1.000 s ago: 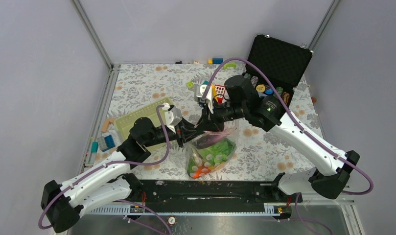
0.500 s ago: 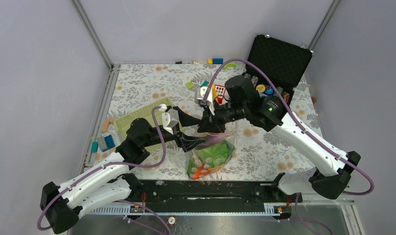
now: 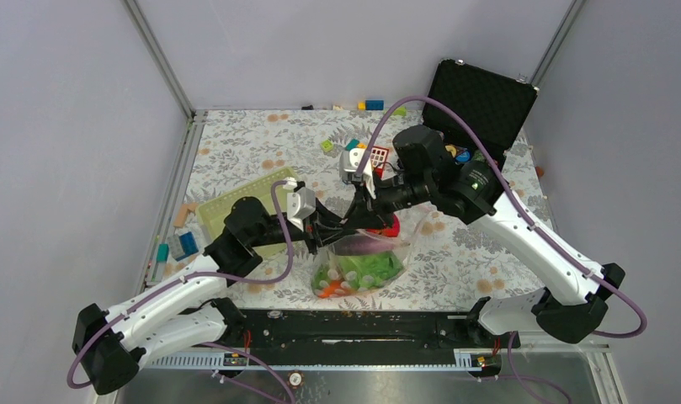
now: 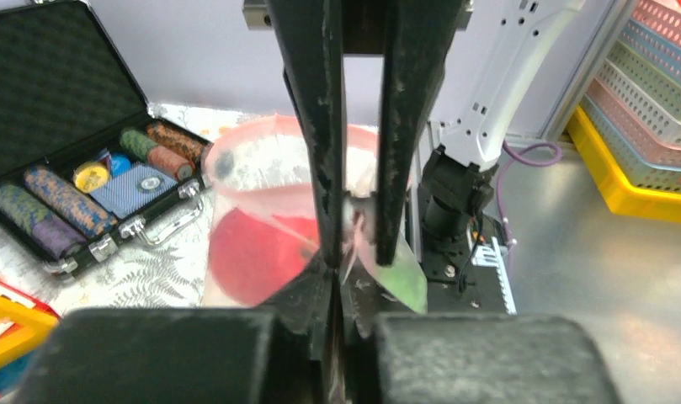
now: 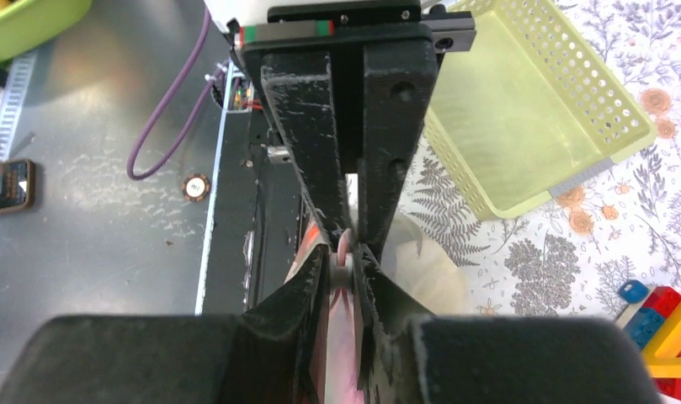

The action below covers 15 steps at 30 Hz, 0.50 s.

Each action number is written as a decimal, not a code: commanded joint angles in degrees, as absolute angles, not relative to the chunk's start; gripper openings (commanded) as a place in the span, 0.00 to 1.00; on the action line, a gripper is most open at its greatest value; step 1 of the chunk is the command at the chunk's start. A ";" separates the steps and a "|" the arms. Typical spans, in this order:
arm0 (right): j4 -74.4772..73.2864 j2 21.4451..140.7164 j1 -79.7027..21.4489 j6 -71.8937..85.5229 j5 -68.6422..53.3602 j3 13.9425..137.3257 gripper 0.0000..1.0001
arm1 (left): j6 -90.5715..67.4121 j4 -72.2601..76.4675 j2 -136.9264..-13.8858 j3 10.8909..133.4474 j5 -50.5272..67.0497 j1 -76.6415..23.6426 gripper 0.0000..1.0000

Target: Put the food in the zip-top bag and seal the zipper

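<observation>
Sealing stage, as judged: the zip-top bag [image 3: 396, 252], food [image 3: 353, 271] inside, hangs above the surface just right of the basket [image 3: 236, 204] in the top view, the left end effector [image 4: 345, 261] pressed together on its mouth edge and the right end effector [image 5: 347, 252] pinching the zipper [image 3: 362, 245]. The seal should go best with one end effector anchoring the strip taut while the other runs along it fully clamped, the red piece [image 3: 390, 227] kept below. The bag's long axis runs from its held-up mouth, level with the basket, down toward the near edge; the zipper lies crosswise, between the end effectors.
</observation>
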<state>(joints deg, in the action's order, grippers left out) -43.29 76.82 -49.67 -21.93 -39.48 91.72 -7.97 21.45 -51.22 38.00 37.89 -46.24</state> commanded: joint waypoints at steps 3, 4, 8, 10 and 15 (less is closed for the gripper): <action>-45.17 76.73 -50.25 -22.89 -39.76 94.66 0.00 | -9.38 29.66 -50.88 40.02 41.11 -45.79 0.00; -45.34 76.88 -50.23 -22.68 -37.83 94.66 0.00 | -9.94 30.31 -50.69 39.57 40.73 -45.79 0.00; -45.69 76.56 -50.27 -22.91 -31.90 93.54 0.01 | -11.88 29.99 -49.57 37.96 36.91 -45.88 0.00; -45.64 76.30 -50.27 -23.02 -30.27 92.77 0.02 | -12.25 30.03 -48.95 37.35 36.40 -45.87 0.00; -46.47 75.95 -50.27 -24.35 -26.22 91.50 0.03 | -13.42 33.23 -46.79 34.35 34.91 -45.86 0.00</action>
<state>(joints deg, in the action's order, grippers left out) -44.27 76.66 -50.41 -22.52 -32.62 92.29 -11.51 24.01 -50.65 35.88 36.62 -45.87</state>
